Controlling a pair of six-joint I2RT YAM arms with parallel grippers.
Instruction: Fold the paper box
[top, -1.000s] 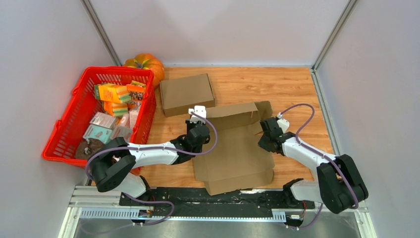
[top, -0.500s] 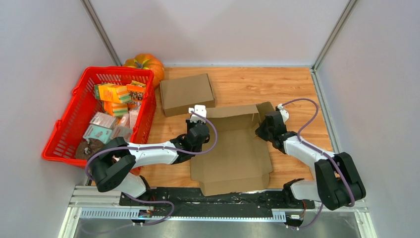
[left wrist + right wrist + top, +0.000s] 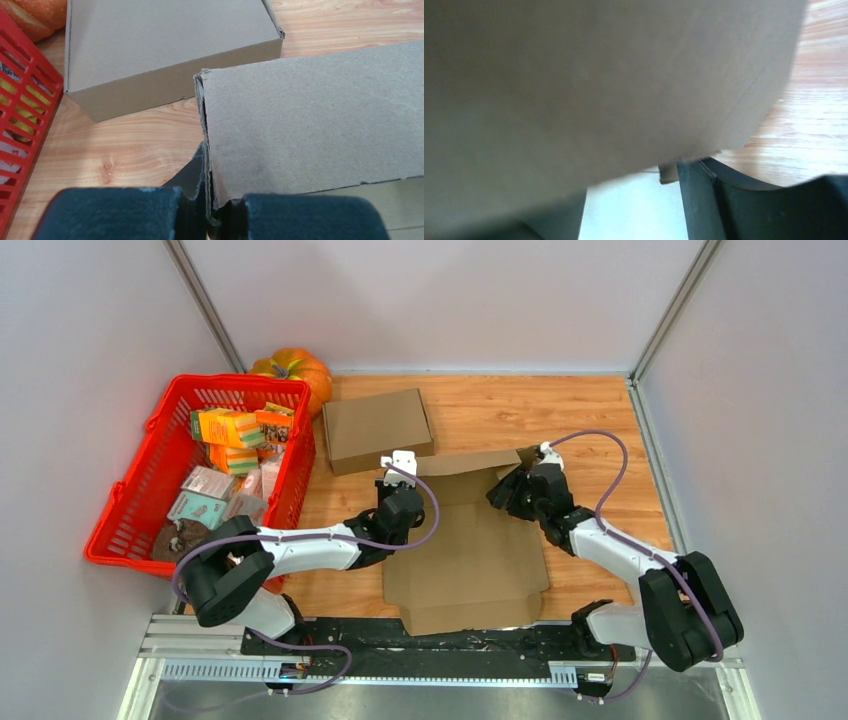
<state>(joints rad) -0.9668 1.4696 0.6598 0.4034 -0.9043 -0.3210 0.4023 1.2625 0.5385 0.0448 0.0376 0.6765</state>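
Note:
The paper box (image 3: 470,560) lies unfolded in the middle of the table with its back wall standing. My left gripper (image 3: 400,496) is at the box's back left corner. In the left wrist view this gripper (image 3: 210,202) is shut on the upright cardboard edge of the paper box (image 3: 310,125). My right gripper (image 3: 507,492) hovers at the back right corner. In the right wrist view its jaws (image 3: 631,210) stand open, and a blurred flap of the paper box (image 3: 599,75) fills the view just above them, touching one finger (image 3: 724,200).
A closed cardboard box (image 3: 378,428) lies just behind the left gripper, also in the left wrist view (image 3: 165,40). A red basket (image 3: 130,515) of small packages stands at the left, with a pumpkin (image 3: 295,370) behind it. White walls enclose the wooden table (image 3: 560,420).
My right gripper let go of the box's right flap, opened, and moved up and left to the back right corner. The box shifted slightly left. The left gripper kept its hold.

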